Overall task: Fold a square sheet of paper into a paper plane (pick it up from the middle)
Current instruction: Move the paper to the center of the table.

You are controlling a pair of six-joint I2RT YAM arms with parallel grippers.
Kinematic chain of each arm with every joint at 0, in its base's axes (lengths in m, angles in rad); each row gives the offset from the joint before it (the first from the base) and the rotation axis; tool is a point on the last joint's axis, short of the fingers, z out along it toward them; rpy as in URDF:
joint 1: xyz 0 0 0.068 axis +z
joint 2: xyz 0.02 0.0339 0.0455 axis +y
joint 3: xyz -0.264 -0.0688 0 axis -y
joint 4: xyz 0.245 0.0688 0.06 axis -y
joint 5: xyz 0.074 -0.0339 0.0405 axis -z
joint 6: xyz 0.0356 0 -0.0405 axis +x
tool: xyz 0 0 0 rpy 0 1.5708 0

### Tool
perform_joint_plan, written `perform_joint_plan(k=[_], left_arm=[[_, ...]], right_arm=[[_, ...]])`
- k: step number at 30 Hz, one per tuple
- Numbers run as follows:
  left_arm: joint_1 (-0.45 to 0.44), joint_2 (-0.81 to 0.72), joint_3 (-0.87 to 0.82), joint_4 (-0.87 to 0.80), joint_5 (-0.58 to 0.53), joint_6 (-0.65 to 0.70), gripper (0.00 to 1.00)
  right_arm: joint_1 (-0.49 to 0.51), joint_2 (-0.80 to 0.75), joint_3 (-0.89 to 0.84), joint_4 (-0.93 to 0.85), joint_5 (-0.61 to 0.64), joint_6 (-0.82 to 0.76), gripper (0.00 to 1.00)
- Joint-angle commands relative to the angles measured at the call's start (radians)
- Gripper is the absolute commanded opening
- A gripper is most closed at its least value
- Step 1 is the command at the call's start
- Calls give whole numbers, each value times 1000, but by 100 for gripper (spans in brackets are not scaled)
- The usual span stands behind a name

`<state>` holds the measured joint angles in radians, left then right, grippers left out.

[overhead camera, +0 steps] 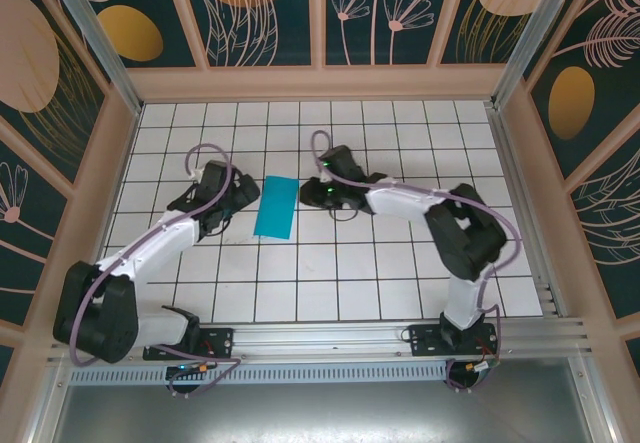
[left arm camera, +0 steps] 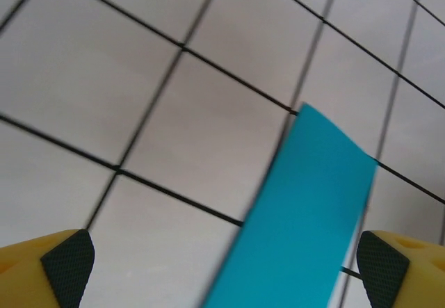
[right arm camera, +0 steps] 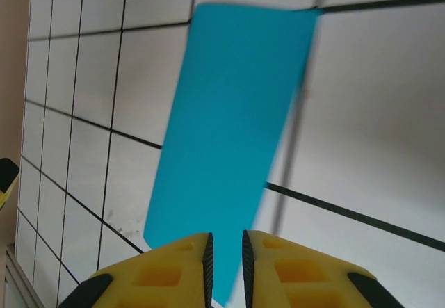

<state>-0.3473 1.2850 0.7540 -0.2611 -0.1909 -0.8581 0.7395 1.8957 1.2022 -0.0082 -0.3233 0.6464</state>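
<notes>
Item: folded cyan-blue paper sheet point(overhead camera: 273, 206), narrow rectangle, laid flat on white gridded table point(overhead camera: 330, 283) between both arms; jaws of left gripper point(left arm camera: 226, 266) spread wide, released; jaws of right gripper point(right arm camera: 227, 259) drawn nearly clenched at its edge, hold not discernible; skewed crease risked if pinched off-centre and dragged

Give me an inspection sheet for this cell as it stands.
surface: white gridded table, black grid lines.
job's things: blue paper, folded to a narrow strip, lying on the table between the two arms' claws.
clutter: nothing seen.
left claw: open wide, one finger to each side of the strip, holding nothing.
right claw: fingers nearly together, blue paper showing in the slit; whether it is pinched cannot be told.
cables: purple cables loop over each wrist, off the paper.
surroundings: floral wall panels in a wooden frame; metal rail at the near edge.
</notes>
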Motion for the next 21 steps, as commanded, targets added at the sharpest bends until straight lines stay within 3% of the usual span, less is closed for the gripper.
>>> perform_joint_plan(k=[1, 11, 21], left_arm=[[38, -56, -51, 31, 8, -40, 99], [96, -122, -119, 22, 36, -50, 98], [100, -108, -125, 65, 92, -41, 98]], right_arm=[[60, 109, 130, 12, -28, 38, 19], [135, 359, 385, -86, -113, 43, 16], [120, 388, 357, -265, -93, -159, 15]])
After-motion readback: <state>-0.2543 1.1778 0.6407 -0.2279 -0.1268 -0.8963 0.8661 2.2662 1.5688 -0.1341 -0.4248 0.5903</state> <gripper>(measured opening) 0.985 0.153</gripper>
